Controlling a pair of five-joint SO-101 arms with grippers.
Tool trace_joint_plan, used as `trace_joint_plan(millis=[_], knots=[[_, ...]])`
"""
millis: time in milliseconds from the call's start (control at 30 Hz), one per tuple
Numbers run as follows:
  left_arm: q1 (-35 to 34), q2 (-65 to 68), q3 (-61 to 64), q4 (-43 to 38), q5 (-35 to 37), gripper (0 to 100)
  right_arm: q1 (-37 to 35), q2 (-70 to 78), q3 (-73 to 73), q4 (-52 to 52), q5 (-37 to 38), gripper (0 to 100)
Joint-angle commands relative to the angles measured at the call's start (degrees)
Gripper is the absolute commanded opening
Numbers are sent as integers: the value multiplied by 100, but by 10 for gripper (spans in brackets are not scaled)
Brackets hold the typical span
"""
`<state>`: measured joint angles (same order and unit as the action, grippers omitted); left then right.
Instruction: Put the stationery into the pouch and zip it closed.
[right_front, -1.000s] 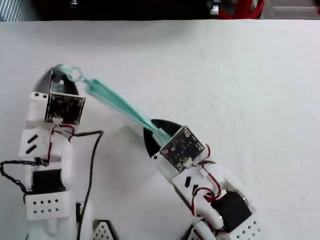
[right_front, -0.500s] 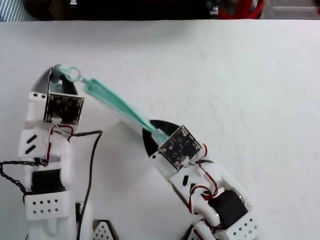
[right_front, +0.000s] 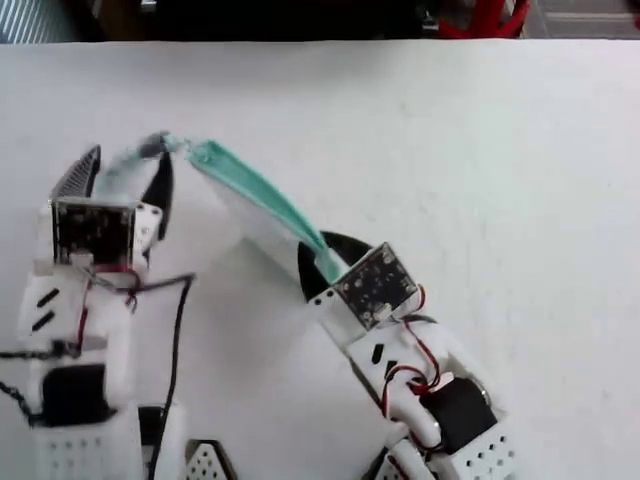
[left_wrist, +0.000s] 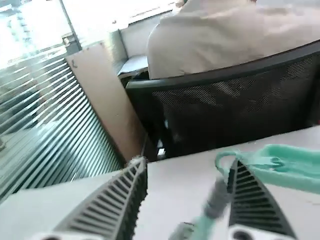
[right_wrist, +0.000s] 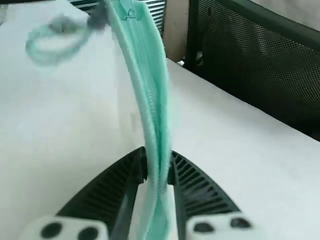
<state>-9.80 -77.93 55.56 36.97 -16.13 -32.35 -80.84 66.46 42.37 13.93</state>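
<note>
My left end effector (right_front: 118, 178) is open in the high view, and the blurred zip pull (right_front: 150, 150) lies between its fingers. My right end effector (right_front: 322, 265) is closed on one end of the green pouch (right_front: 255, 195), which stretches over the white bench (right_front: 470, 150) toward the left one. In the left wrist view the fingers (left_wrist: 115, 200) stand wide apart, with the pull between them. In the right wrist view the jaws pinch the pouch along its zipper edge.
</note>
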Motion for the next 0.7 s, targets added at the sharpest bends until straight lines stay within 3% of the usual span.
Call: trace_joint_plan(millis=[0, 100, 200, 300, 533, 667], knots=[[822, -1138, -1055, 967, 70, 264, 901, -338, -62, -409, -62, 22], [998, -1534, -1284, 1213, 70, 264, 1622, -892, -62, -593, -18, 21], [813, -1481, -1319, 1433, 70, 264, 1851, -1341, -132, -620, 343, 21], [646, -1209, -1196, 1785, 185, 264, 1859, -1508, -211, -681, 668, 21], [690, -242, 105, 2321, 1459, 264, 1780, -760, -229, -1455, 1108, 21], [1103, -215, 826, 2321, 1820, 263, 1138, 479, -264, -2044, 1292, 21]])
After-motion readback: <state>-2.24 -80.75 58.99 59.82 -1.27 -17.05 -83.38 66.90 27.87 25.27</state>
